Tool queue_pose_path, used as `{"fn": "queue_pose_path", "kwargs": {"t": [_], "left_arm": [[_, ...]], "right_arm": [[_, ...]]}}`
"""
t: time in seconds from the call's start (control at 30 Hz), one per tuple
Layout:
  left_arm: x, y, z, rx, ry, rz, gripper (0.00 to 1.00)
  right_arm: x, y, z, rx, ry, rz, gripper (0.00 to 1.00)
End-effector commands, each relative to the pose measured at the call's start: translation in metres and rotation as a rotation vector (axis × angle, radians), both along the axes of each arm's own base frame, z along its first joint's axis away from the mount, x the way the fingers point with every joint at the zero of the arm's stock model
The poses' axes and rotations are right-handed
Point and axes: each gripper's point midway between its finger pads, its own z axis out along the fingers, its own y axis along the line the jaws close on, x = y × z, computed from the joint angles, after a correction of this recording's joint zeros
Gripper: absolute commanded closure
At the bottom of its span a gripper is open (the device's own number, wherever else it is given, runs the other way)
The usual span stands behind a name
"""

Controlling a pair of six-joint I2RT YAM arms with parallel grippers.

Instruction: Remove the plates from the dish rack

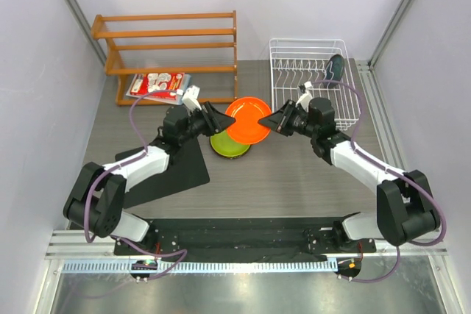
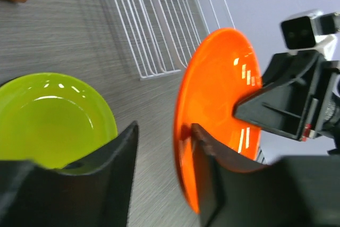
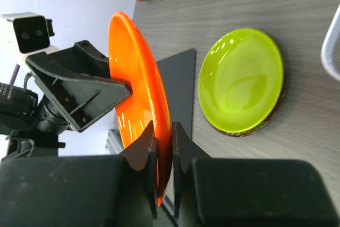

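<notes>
The bright orange plate (image 1: 247, 119) hangs tilted above the table between my two grippers. My right gripper (image 3: 163, 131) is shut on its rim. My left gripper (image 2: 162, 128) is open, its jaws astride the opposite rim of the orange plate (image 2: 218, 78), one finger against the plate's face. The lime green plate (image 1: 229, 145) lies flat on the table just below, on top of a dark red plate whose rim (image 3: 255, 129) shows under it. The dark teal plate (image 1: 335, 68) stands in the white wire dish rack (image 1: 305, 53) at the back right.
An orange wooden slatted shelf (image 1: 173, 42) stands at the back left with a red-and-white booklet (image 1: 158, 84) at its foot. A black mat (image 1: 173, 170) lies under the left arm. The rack's near wires (image 2: 154, 30) are close behind the orange plate.
</notes>
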Motion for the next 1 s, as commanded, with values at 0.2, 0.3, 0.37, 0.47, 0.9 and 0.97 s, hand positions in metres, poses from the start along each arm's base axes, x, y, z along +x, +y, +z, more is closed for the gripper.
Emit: {"fn": "queue_pose_path", "kwargs": {"t": [0.2,0.3,0.37,0.47,0.9,0.97], "left_arm": [[0.001,-0.011,0.008,-0.045,-0.048,-0.048,0.93],[0.001,-0.008,0.003,-0.014,-0.037,-0.032,0.99],[0.001,-0.004,0.003,0.001,-0.05,-0.017,1.0],[0.004,0.002,0.002,0.038,-0.059,0.011,1.0],[0.031,0.042,-0.041,0.315,0.014,0.206,1.0],[0.036,0.042,-0.046,0.327,0.022,0.217,1.0]], "right_arm": [[-0.009,0.024,0.029,0.124,-0.062,0.111,0.89],[-0.005,0.022,0.023,0.105,-0.051,0.093,0.65],[-0.002,0.021,0.023,0.086,-0.066,0.086,0.55],[0.003,0.017,0.016,0.022,-0.063,0.067,0.47],[0.02,-0.047,0.022,-0.196,-0.088,-0.124,0.25],[0.022,-0.052,0.025,-0.199,-0.097,-0.135,0.25]]}}
